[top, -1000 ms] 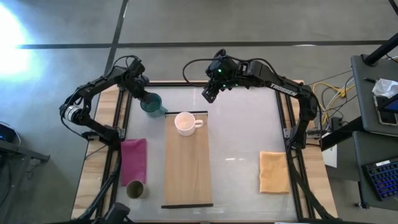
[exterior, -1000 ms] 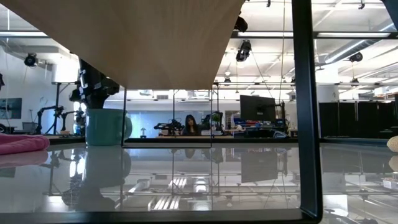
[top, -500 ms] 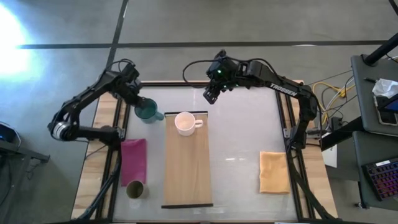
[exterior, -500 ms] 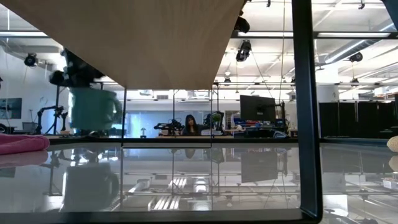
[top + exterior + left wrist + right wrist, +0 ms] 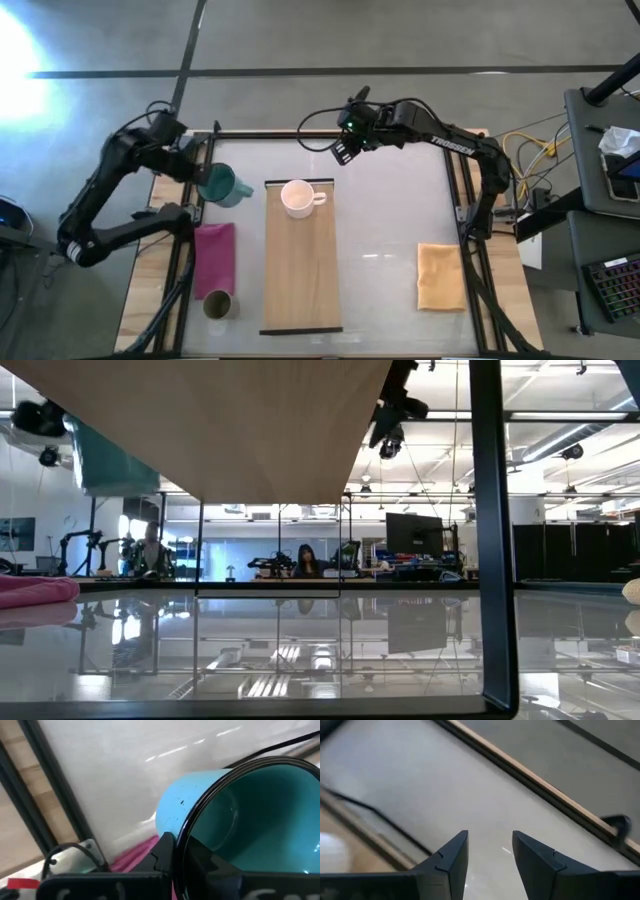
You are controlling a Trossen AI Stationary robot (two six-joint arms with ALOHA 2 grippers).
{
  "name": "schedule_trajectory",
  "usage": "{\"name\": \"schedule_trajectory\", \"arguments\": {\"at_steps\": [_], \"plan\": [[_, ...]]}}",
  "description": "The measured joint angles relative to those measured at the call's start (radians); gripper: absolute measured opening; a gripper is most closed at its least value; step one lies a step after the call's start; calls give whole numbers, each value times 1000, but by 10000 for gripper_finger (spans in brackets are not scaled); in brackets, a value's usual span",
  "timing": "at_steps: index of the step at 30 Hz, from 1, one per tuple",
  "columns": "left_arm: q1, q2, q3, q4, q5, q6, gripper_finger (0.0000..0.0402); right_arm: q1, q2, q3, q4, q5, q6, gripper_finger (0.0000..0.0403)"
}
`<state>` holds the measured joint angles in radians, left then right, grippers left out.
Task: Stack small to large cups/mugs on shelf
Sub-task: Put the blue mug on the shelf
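Observation:
My left gripper (image 5: 203, 172) is shut on the teal handled mug (image 5: 222, 185) and holds it in the air over the table's left edge, high in the low view (image 5: 105, 455). The white mug (image 5: 298, 197) stands on its base on the far end of the light-wood shelf (image 5: 300, 270). Near the table's near-left corner, the small olive-brown cup (image 5: 218, 304) stands upright. My right gripper (image 5: 343, 152) hovers open (image 5: 490, 851) above the glass beyond the shelf's far end and touches nothing. My left gripper (image 5: 181, 847) grips the teal mug's rim (image 5: 192, 822) with one finger (image 5: 162, 851) outside the wall and the other inside the hollow. It comes from the table's left side. The mug is lifted clear and tilted, its handle (image 5: 245, 188) toward the shelf.
A pink cloth (image 5: 214, 258) lies by the shelf's left side, just beyond the olive cup. A tan cloth (image 5: 440, 276) lies near the right edge. Bare glass (image 5: 385, 220) stretches between the shelf and the tan cloth. Dark frame rails (image 5: 188, 250) run along the table's sides.
My left gripper has lifted the teal mug off the glass and carried it up and toward the table's left edge, tipping it from upright to tilted. My right gripper has shifted slightly to the right.

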<state>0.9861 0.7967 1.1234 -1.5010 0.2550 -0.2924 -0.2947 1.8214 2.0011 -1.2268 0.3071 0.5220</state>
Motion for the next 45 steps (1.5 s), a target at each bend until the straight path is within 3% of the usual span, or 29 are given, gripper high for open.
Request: {"name": "schedule_trajectory", "arguments": {"at_steps": [5,10,13,16,19,23,26,34,41,45], "plan": [[-8,-49,76,-84,42,-66,2,0,-1,-69,2,17,28,146],[-8,-137,149,-79,122,-168,2,-17,-4,-117,15,128,13,143],[-7,-175,178,-67,148,-230,2,-25,-44,-120,139,128,-62,143],[-8,-200,191,-79,178,-273,2,-33,-106,-120,286,58,-105,143],[-5,-193,185,-27,211,-279,2,-38,-158,-126,323,41,-81,140],[-5,-177,189,-4,205,-278,2,-42,-221,-158,314,98,-70,135],[-5,-164,198,109,218,-278,2,-55,-259,-184,316,116,-53,132],[-23,-37,195,279,277,-245,2,-72,-317,-219,353,111,-6,136],[-224,96,195,461,239,-264,2,-75,-316,-242,348,109,2,133],[-430,168,203,478,81,-302,1,-74,-315,-252,333,105,3,134]]}}
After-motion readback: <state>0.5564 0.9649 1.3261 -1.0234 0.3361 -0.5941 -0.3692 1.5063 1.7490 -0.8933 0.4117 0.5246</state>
